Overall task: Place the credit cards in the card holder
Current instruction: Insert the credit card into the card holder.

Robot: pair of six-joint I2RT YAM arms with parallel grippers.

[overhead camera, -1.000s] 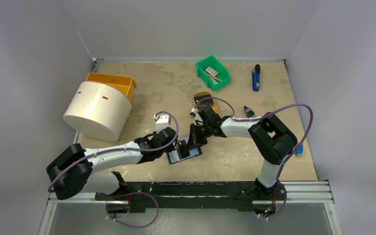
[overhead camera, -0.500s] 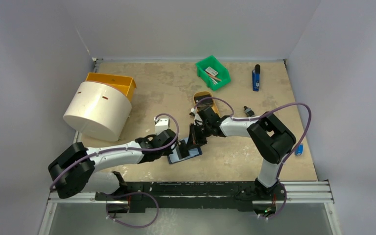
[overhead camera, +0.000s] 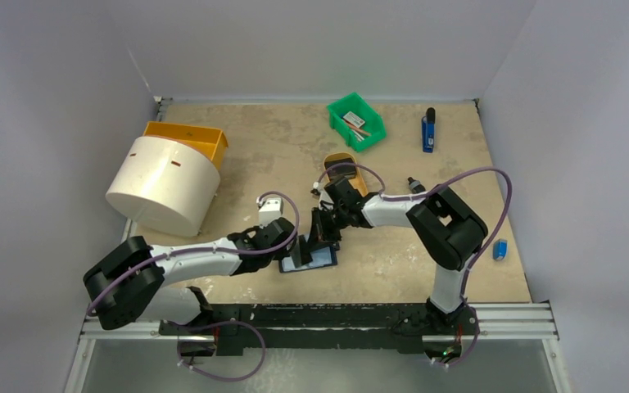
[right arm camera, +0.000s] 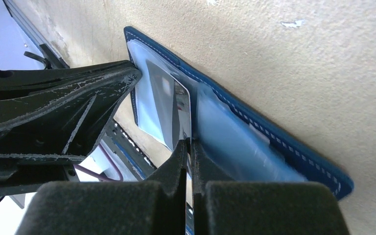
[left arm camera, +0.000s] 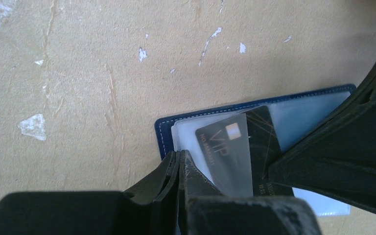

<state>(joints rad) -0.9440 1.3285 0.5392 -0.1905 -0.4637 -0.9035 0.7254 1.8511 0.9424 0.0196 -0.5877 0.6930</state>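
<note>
The card holder (overhead camera: 315, 262) lies open on the table near the front: navy cover, pale blue lining, clear pockets. In the left wrist view its stitched edge (left arm camera: 163, 131) shows beside my left gripper (left arm camera: 181, 155), which is shut with its tips pinching the corner of the clear pocket. A black credit card (left arm camera: 223, 146) marked VIP sits partly under the clear film. My right gripper (right arm camera: 190, 145) is shut on this card's (right arm camera: 180, 105) edge and holds it on edge in the holder's (right arm camera: 274, 143) pocket. From above, the two grippers meet over the holder, left (overhead camera: 288, 255), right (overhead camera: 321, 237).
A tan oval tray (overhead camera: 341, 164) lies just behind the right gripper. A green bin (overhead camera: 356, 121) and a blue-and-black pen-like object (overhead camera: 428, 131) are at the back. An orange bin (overhead camera: 188, 137) and a white drum (overhead camera: 162, 184) are on the left, and a small blue item (overhead camera: 500, 250) on the right.
The right gripper has shifted slightly left and the left gripper slightly toward the front. The right arm's cable lifted off the small blue item at the right.
</note>
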